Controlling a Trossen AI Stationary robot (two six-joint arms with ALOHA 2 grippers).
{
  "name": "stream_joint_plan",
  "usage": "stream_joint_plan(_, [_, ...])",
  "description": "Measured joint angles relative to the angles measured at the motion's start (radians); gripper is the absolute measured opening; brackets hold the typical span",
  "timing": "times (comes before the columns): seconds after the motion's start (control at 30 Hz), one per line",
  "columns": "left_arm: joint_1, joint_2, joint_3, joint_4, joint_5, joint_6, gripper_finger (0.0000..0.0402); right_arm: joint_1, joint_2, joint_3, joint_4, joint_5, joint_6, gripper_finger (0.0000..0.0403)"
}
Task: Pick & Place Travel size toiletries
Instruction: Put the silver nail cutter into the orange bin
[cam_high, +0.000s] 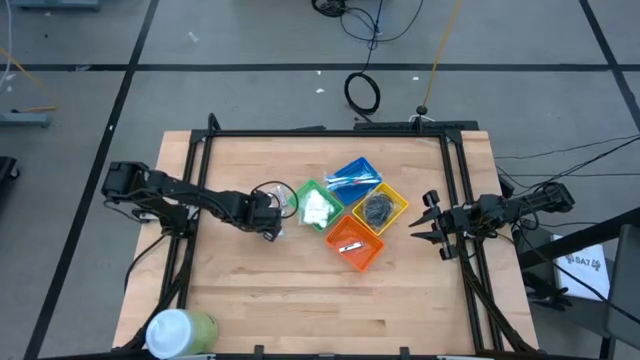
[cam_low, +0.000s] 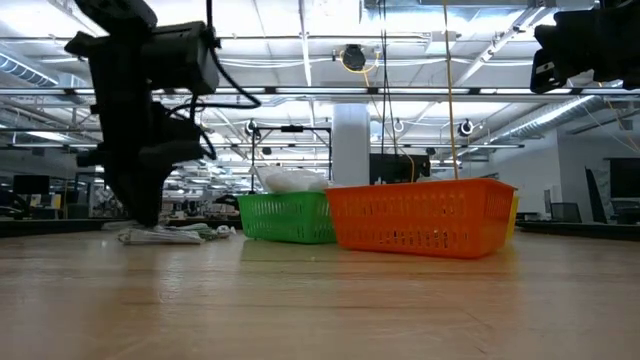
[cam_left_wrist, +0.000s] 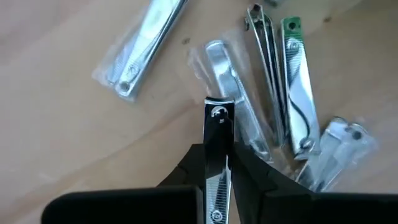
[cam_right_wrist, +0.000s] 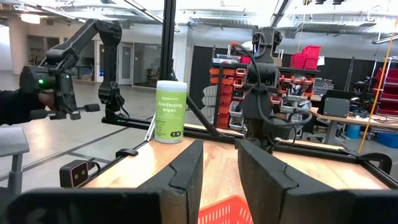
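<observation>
Near left corner: green-and-white wipes cylinder (cam_high: 180, 331) standing on the table (cam_high: 300, 310), well apart from the work, not part of the task.
Mid table, left of bins: left gripper (cam_high: 268, 222) down at the wood, fingers (cam_left_wrist: 255, 177) pinched narrow on one silver nail clipper (cam_left_wrist: 217, 155), held along its length between the pads.
Loose pile: more clippers in clear wrappers (cam_left_wrist: 286, 99) on the wood just beyond the held one, another (cam_left_wrist: 140, 46) a bit apart; all just left of the green bin.
Handling: clipper looks stiff, small, light, smooth metal so likely slippery; the wrapped ones probably slide more. Best hold judged across the flat sides mid-body, not the tip.
Risk: pieces lie touching or overlapping, a lift might drag a neighbour.
Orange bin (cam_high: 356, 243): nearest of the four, holds a silver piece already, likely target for clippers.
Green bin (cam_high: 318, 208): white lumpy packets inside.
Yellow bin (cam_high: 380, 207): dark grey wad inside.
Blue bin (cam_high: 354, 174): farthest, blue-and-white sticks inside.
Right edge: right gripper (cam_high: 432, 222) waits above the table's right side, fingers partly apart, holding nothing.
Progress: sorting looks partly done, pile still on the table.
</observation>
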Motion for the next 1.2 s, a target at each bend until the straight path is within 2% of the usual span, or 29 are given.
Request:
stream_joint_plan(0.33, [-0.023,-0.001,0.18,-0.079,-0.087,0.09,0.003,0.0,0.0,0.0,0.0,0.0,0.0,0.0091])
stream_joint_plan(0.53, [-0.045,-0.002,0.297,0.007,-0.139,0.224,0.0031,0.0,0.0,0.0,0.0,0.0,0.0,0.0091])
stream_joint_plan(0.67, [-0.053,-0.001,0.351,0.193,-0.142,0.382,0.0031,0.0,0.0,0.0,0.0,0.0,0.0,0.0091])
stream_joint_plan(0.87, [-0.052,0.02,0.364,0.561,-0.027,0.636,0.0031,0.0,0.0,0.0,0.0,0.0,0.0,0.0091])
stream_joint_plan(1.07, [-0.052,0.126,0.363,0.745,-0.011,0.803,0.0031,0.0,0.0,0.0,0.0,0.0,0.0,0.0091])
stream_joint_plan(1.2, [-0.05,0.21,0.363,0.829,0.028,0.856,0.0031,0.0,0.0,0.0,-0.002,0.0,0.0,0.0091])
